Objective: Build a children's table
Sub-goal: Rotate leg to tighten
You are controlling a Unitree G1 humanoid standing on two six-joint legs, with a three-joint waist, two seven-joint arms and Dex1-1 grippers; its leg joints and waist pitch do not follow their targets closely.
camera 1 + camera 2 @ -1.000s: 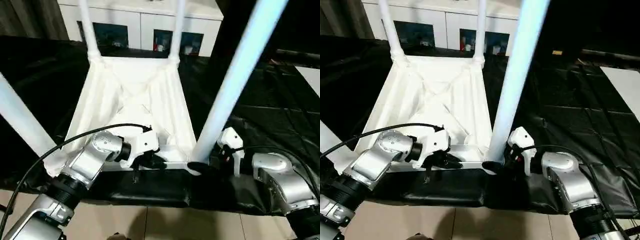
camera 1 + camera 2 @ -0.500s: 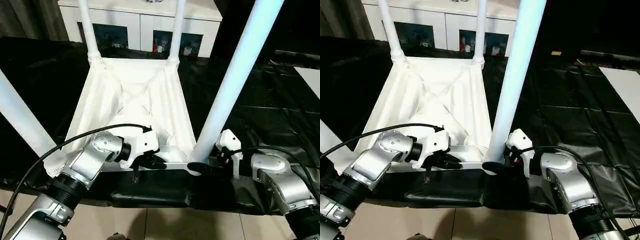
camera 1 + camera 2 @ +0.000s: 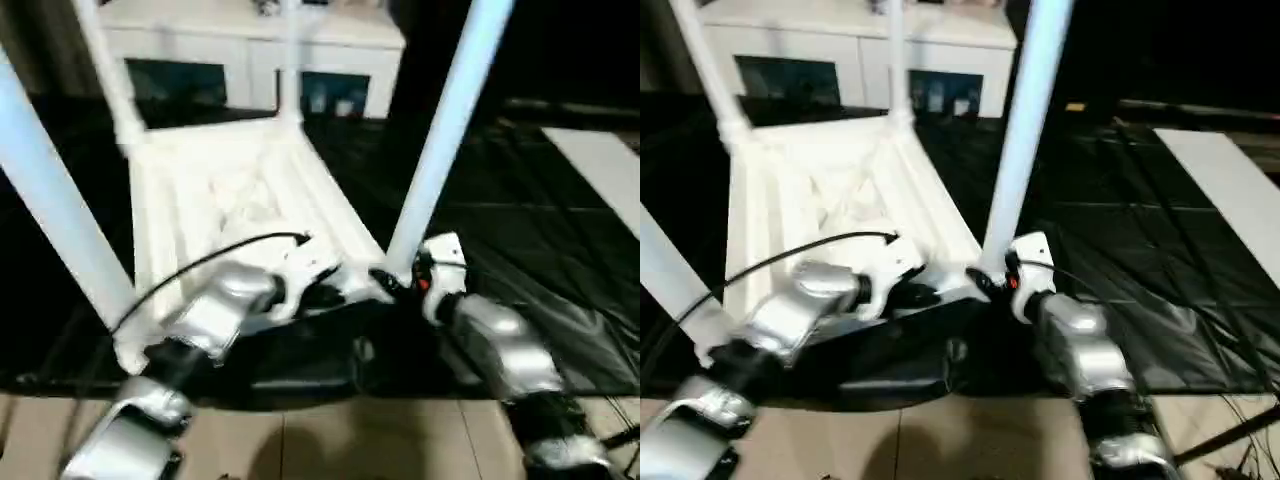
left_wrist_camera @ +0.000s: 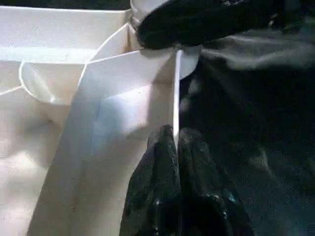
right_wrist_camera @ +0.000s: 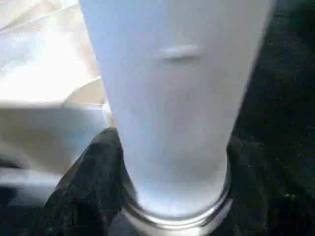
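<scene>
Reaching forward over a black sheet (image 3: 560, 270) that covers the work table, both silver forearms meet the near edge of the upturned white tabletop (image 3: 230, 190). The left claw (image 4: 176, 147) has its two black fingers pressed together on the thin near rim of the tabletop, pinching that edge between them, close to the near right corner. The right claw (image 5: 172, 172) sits at that same corner, its black fingers (image 5: 83, 177) standing apart on either side of the base of the near right leg (image 3: 440, 140), right where the leg enters its round corner socket (image 5: 177, 216); the fingers lie against the leg's foot, clasping it.

Ribs cross the tabletop's underside, which faces up. From its corners four white tapered legs rise: the near right one slants up out of the top of the head view, the near left leg (image 3: 55, 200) rises from the left front corner, and the far left leg (image 3: 710, 70) and far right leg (image 3: 895, 60) stand at the back corners.

Beyond the tabletop stands a white cabinet (image 3: 250, 60) with dark glass doors. A pale panel (image 3: 1220, 180) lies on the black sheet off to the right.
</scene>
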